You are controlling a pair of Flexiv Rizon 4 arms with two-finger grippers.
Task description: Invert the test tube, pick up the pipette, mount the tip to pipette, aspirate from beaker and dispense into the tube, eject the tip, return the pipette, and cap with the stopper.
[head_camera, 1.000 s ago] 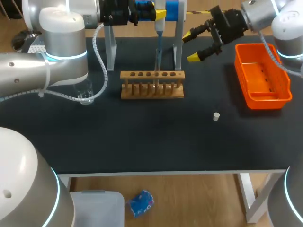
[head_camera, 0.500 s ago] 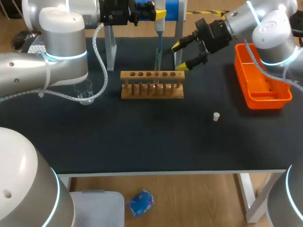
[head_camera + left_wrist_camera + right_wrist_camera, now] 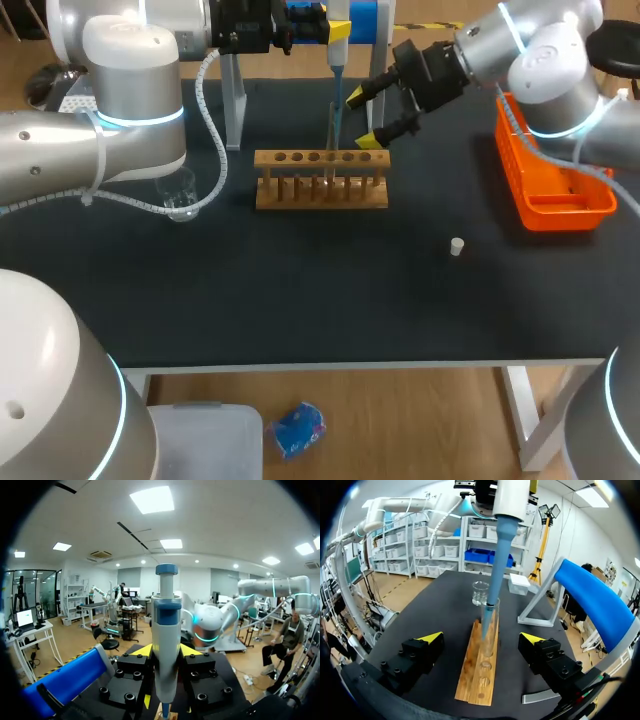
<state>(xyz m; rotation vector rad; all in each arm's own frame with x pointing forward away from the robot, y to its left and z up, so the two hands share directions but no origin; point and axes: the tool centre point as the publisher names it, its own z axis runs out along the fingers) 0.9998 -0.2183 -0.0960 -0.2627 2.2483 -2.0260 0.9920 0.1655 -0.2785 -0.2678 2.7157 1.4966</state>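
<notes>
The stopper point(image 3: 456, 246) lies near, right of the rack point(image 3: 320, 180). My left gripper point(image 3: 165, 655) clamps the pipette point(image 3: 502, 545), its tip inside the tube point(image 3: 490, 630); I judge dispensing. My right gripper point(image 3: 364, 118) hovers beside, fingers apart. Next: tip ejection.

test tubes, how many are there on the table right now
1. The test tube stands upright in the wooden rack, with the pipette reaching its tip down into it. The rack's other holes look empty.
</notes>
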